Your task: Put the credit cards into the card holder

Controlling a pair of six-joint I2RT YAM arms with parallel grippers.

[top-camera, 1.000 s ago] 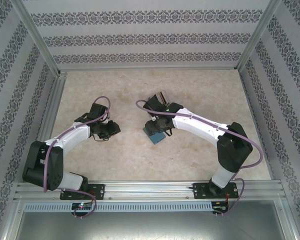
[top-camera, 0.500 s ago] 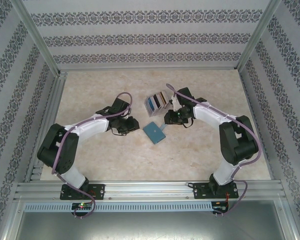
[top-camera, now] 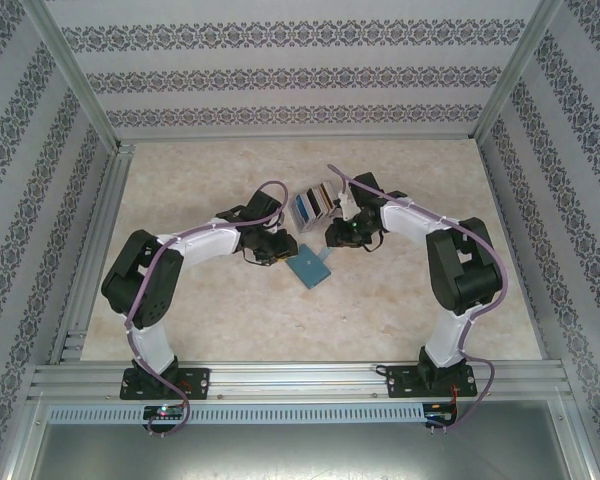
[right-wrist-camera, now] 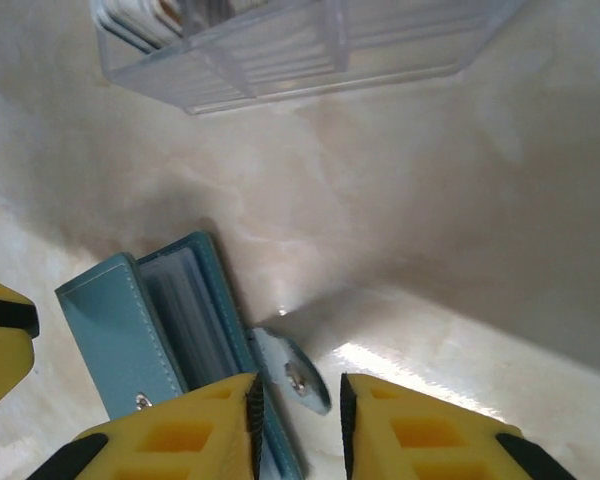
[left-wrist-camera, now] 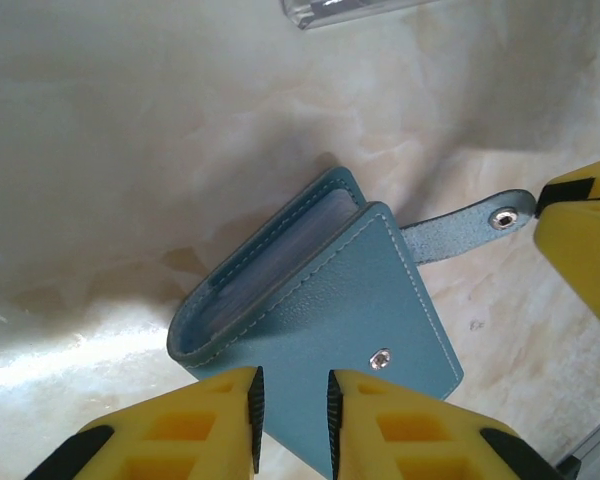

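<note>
Yellow L fingers (left-wrist-camera: pixel 195 405) & R fingers (right-wrist-camera: pixel 195 415) barely apart, over teal card holder (left-wrist-camera: pixel 360 300).

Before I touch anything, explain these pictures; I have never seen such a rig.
Two robot arms are bolted at the near edge of a table. One picture looks down from above and behind them; the other two come from a camera on each wrist, whose yellow fingers at the bottom are that arm's claw. The left claw and right claw both hang over a blue card holder, its snap strap undone. Beyond it stands a clear box with the credit cards standing inside. Each claw's jaws are nearly together; whether either pinches the holder I cannot tell.
</note>
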